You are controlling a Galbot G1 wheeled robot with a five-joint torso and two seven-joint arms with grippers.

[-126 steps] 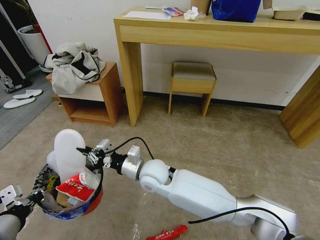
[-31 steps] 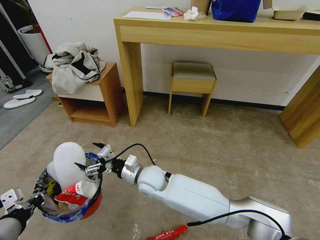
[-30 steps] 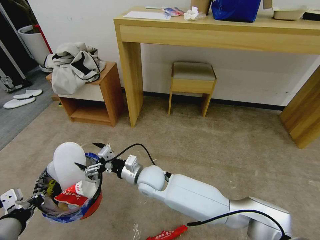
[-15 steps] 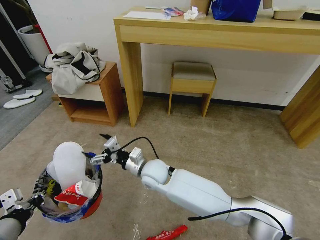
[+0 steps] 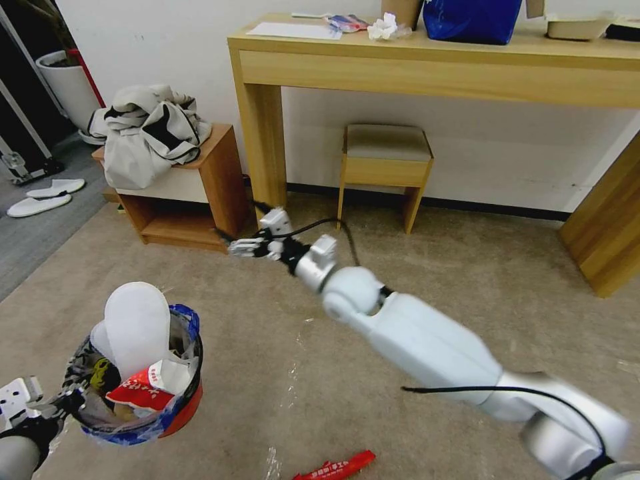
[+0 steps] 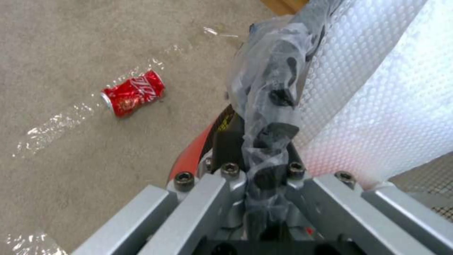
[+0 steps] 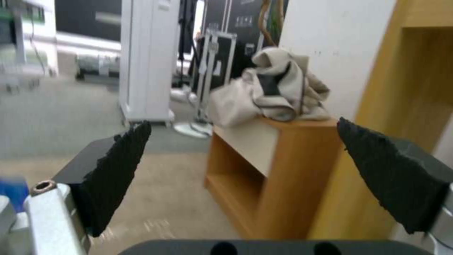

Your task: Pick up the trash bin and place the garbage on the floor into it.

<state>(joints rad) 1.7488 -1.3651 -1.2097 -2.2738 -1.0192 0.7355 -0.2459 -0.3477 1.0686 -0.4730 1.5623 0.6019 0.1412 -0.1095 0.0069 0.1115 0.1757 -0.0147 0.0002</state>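
Right arm clear of the bin, slipper dropped in.

Our right gripper (image 5: 241, 241) has lifted from the rim of the small round red bucket with the clear plastic liner (image 5: 137, 393) to the upper middle of the frame, jaws spread and empty. The flat white slipper (image 5: 137, 328) now stands in the bin, lower left. Our left gripper (image 6: 254, 198) stays clamped on the liner and rim. Still on the beige carpet (image 5: 433, 280): a red can (image 6: 133, 92) beside the bin and a red wrapper (image 5: 337, 466) at the bottom edge, so we judge more pickups remain.
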